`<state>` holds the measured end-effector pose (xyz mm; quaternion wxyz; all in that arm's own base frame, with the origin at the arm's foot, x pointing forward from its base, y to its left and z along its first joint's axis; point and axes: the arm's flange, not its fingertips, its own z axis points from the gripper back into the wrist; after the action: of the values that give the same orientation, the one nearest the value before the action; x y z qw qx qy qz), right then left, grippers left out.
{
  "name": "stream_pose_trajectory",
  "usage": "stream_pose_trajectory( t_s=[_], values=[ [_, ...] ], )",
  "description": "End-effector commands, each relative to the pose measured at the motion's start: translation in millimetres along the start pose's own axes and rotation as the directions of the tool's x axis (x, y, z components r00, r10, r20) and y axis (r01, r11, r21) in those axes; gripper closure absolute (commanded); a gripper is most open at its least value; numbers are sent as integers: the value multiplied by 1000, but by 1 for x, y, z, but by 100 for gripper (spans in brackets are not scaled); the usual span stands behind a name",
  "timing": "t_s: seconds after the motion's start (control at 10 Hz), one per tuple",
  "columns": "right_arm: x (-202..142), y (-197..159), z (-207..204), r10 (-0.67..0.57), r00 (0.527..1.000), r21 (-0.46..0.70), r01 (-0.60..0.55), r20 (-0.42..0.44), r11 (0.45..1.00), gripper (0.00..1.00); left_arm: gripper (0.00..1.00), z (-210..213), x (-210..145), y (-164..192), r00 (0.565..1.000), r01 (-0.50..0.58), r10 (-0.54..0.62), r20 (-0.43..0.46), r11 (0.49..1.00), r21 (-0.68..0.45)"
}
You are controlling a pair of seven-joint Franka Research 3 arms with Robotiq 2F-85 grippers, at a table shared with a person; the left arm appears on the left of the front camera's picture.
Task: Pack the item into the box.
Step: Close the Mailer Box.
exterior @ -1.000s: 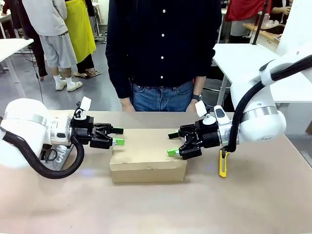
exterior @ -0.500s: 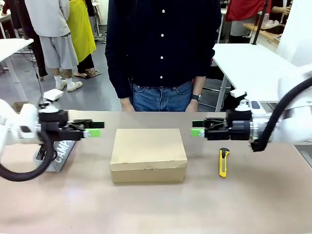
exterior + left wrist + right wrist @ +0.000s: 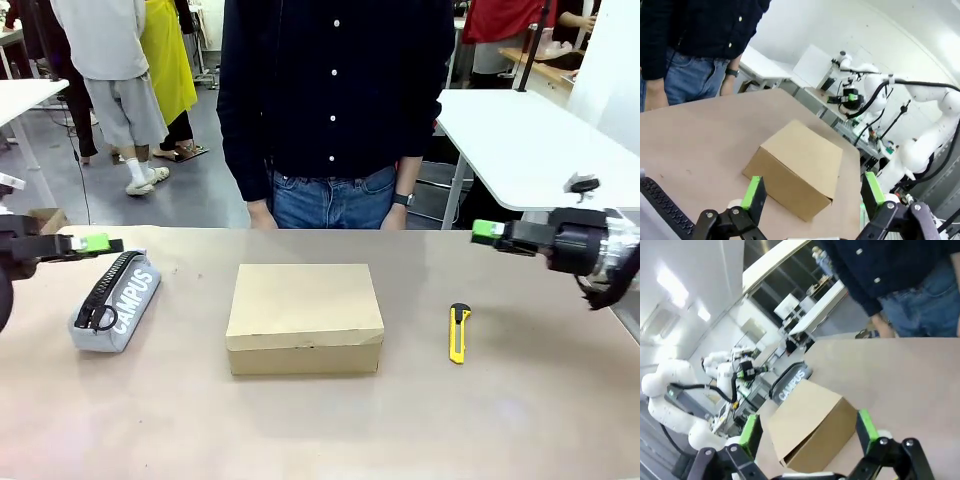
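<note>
The near strip of the tabletop lies bare from left to right, leaving broad free room in front of everything.

Farther in, at the middle, sits the box, its lid flap closed flat. What is inside is hidden, and the item cannot be made out anywhere, so its place cannot be told. To the right of the box, well apart from it, a yellow-and-black knife lies on the tabletop pointing near to far. To the left, also apart from the box, a grey pencil case rests with its zip facing up and its print readable.

Both arms are at the outer edges, largely cut off by the frame. The left claw hangs over the far left of the tabletop, just beyond the pencil case; its wrist view shows the green pads spread wide with nothing between them, and the box beyond. The right claw hangs over the far right side, past the knife, touching nothing; its wrist view likewise shows the fingers wide apart and empty, with the box and the pencil case behind it.

At the far edge a person stands behind the box, arms down, hands partly hidden by the tabletop edge.
</note>
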<state>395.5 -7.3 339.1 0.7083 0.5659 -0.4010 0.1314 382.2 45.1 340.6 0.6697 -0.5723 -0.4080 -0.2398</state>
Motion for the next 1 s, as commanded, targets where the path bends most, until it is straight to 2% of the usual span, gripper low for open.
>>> stream_pose_trajectory(
  t_s=[0.0, 0.9],
  values=[
    [-4, 10, -19, 22, 998, 28, -21, -52, 999, 0, 0, -12, -1, 1, 999, 9, -8, -35, 1000, 7],
    [-4, 10, -19, 22, 998, 28, -21, -52, 999, 0, 0, -12, -1, 1, 999, 9, -8, -35, 1000, 7]
  ],
)
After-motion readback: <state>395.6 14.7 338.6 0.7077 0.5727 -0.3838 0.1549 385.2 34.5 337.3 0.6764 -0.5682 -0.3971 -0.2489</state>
